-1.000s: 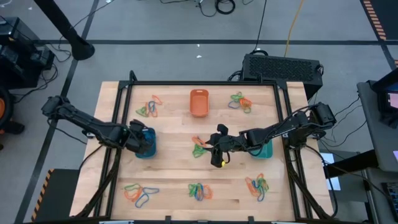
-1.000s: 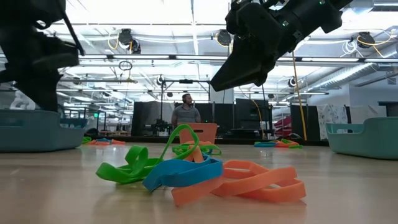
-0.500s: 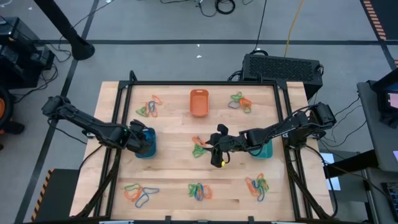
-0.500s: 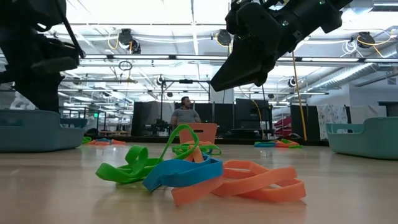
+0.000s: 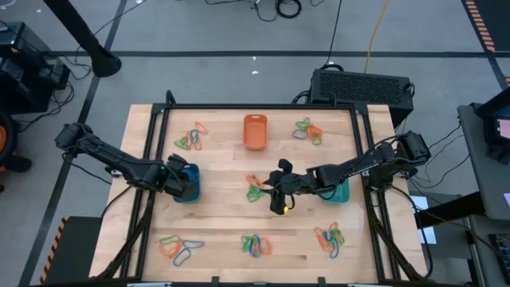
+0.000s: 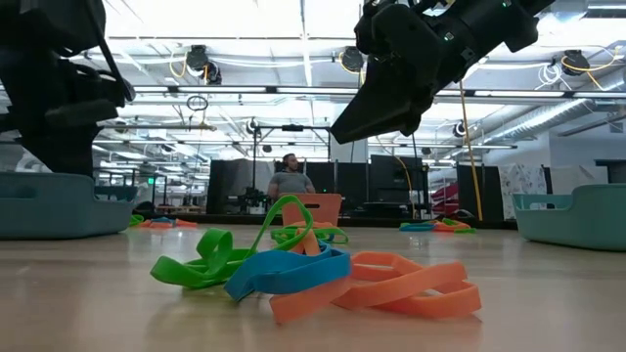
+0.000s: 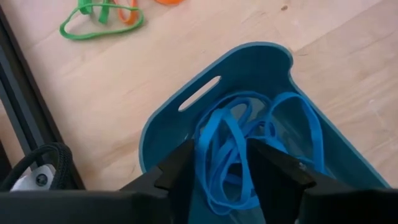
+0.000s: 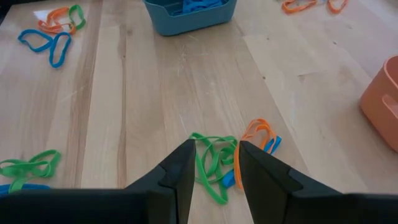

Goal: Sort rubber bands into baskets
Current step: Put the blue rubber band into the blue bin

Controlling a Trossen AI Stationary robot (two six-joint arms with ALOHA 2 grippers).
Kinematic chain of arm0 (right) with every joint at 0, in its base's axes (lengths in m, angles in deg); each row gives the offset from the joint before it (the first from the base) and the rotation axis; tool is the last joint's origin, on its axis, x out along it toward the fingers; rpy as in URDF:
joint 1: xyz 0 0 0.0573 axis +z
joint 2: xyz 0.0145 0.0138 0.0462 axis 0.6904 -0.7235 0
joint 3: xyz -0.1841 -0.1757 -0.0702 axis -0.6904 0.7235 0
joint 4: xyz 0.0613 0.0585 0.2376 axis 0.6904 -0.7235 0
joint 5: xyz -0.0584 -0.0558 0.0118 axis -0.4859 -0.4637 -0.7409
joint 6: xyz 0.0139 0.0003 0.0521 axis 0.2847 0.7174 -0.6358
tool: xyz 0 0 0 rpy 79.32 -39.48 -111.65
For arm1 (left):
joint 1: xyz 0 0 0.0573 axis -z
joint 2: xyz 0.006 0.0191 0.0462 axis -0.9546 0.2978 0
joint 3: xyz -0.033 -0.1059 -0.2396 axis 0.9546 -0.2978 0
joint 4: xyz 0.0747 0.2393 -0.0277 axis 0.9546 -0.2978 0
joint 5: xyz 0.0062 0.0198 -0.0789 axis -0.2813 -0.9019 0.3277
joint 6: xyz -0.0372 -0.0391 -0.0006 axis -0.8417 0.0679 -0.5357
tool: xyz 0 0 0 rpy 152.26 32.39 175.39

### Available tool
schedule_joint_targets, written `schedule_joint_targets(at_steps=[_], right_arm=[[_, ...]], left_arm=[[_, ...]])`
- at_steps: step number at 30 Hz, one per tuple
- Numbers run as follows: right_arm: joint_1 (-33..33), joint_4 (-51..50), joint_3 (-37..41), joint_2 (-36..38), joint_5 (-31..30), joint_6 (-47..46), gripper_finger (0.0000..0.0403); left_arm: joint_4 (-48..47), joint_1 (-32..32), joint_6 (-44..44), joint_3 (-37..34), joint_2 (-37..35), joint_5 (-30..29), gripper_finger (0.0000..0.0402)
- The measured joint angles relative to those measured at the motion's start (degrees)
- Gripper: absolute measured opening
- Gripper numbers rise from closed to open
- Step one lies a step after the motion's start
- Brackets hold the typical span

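My left gripper (image 7: 221, 152) hangs open over the blue basket (image 5: 191, 190) at the table's left. Several blue rubber bands (image 7: 249, 149) lie loose on that basket's floor below its fingers. My right gripper (image 8: 214, 155) hovers open above the middle pile of green, orange and blue rubber bands (image 5: 255, 190); its fingers stand on either side of a green loop (image 8: 211, 163) without touching it. In the low view it hangs well above the table (image 6: 391, 88). The orange basket (image 5: 255, 131) stands at the far middle. The teal basket (image 5: 340, 193) is at the right, partly under my right arm.
Other piles of bands lie at the far left (image 5: 190, 139), far right (image 5: 309, 130), near left (image 5: 179, 249), near middle (image 5: 255, 245) and near right (image 5: 329, 237). A black frame (image 5: 263, 106) borders the table. A person (image 6: 291, 178) stands far behind it.
My left gripper has opened over the blue basket: in the low view its dark outline has spread a little. It has otherwise stayed in place.
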Motion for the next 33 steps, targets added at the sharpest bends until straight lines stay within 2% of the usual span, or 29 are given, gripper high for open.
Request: schedule_joint_targets(at_steps=[11, 18, 22, 26, 30, 33], right_arm=[[0.0, 0.0, 0.0, 0.0, 0.0, 0.0, 0.0116], [0.0, 0.5, 0.0, 0.0, 0.0, -0.6, 0.0116], [0.0, 2.2, 0.0, 0.0, 1.2, -2.3, 0.0116], [0.0, 4.8, 0.0, 0.0, 7.2, -4.5, 0.0116], [0.2, 10.1, 0.0, 0.0, 16.2, -5.7, 0.0116], [0.9, 12.4, 0.0, 0.0, 20.1, -8.3, 0.0116]], left_arm=[[-2.8, -0.2, 0.0, 2.3, 0.0, -0.8, 0.016], [-1.6, -0.2, 0.9, 5.9, 0.0, -11.7, 0.016], [10.1, -0.2, 10.3, 5.9, 0.0, -16.9, 0.016], [28.9, -0.2, 28.4, 5.9, 1.0, -18.2, 0.016], [48.1, -0.1, 47.0, 5.9, 4.0, -15.0, 0.016], [59.2, -0.1, 57.3, 5.9, 7.5, -10.1, 0.016]])
